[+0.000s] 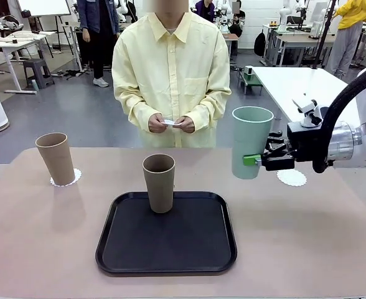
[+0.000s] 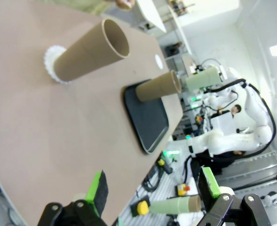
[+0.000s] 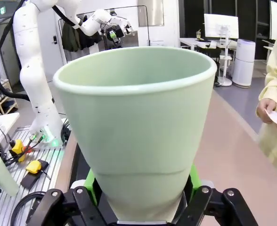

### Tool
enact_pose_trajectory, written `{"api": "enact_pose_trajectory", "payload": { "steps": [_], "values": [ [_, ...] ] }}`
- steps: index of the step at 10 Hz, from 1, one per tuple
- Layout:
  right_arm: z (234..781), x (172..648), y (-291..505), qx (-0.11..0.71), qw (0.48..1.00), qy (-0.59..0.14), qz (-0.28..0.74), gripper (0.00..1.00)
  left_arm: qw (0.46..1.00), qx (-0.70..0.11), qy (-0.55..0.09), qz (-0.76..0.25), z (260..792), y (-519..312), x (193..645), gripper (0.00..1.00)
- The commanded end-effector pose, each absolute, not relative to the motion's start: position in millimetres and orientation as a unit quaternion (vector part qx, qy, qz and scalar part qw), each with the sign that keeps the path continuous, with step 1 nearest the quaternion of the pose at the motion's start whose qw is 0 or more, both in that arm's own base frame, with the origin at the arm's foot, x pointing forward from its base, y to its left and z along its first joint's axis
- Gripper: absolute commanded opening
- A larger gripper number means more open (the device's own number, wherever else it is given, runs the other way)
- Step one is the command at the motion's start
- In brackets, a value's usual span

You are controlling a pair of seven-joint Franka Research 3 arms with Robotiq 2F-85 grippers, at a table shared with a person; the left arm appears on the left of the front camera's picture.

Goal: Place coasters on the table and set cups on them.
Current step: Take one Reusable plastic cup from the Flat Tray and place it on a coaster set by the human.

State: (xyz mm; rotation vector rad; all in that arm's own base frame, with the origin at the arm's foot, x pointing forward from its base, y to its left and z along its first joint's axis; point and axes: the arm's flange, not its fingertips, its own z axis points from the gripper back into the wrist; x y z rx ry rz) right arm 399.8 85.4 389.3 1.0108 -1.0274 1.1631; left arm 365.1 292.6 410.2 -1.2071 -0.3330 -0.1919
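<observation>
Cup (image 1: pixel 251 134), mint: likely light, rigid, smooth, tapered, so slippery; grip low on wall. Right gripper (image 1: pixel 254 161) clamped near base, coaster (image 1: pixel 292 178) at cup's 4 o'clock. Left gripper (image 2: pixel 152 186) apart, empty.

From the front we look across the black tray (image 1: pixel 170 246) at the person (image 1: pixel 170 75) beyond it. Our left wrist camera sits well off the tray, rolled, low over the table (image 2: pixel 58 136) — tray and mint cup (image 2: pixel 202 79) shared with the front. Right wrist: hard up against that cup — person at its edge.
</observation>
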Motion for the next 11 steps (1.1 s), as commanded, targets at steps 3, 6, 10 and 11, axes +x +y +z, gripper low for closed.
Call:
{"api": "enact_pose_trajectory", "payload": {
  "steps": [3, 6, 10, 11],
  "values": [
    [389, 399, 89, 0.438, 0.599, -0.440, 0.505, 0.82, 0.806, -0.565, -0.156, -0.087, 413, 294, 364, 1.00],
    [392, 451, 2, 0.418, 0.608, -0.476, 0.478, 0.82, 0.806, -0.565, -0.156, -0.087, 413, 294, 364, 1.00],
    [381, 491, -97, 0.359, 0.640, -0.506, 0.453, 0.82, 0.806, -0.565, -0.156, -0.087, 413, 294, 364, 1.00],
    [381, 493, -111, 0.357, 0.640, -0.514, 0.445, 0.82, 0.806, -0.565, -0.156, -0.087, 413, 294, 364, 1.00]
  ]
}}
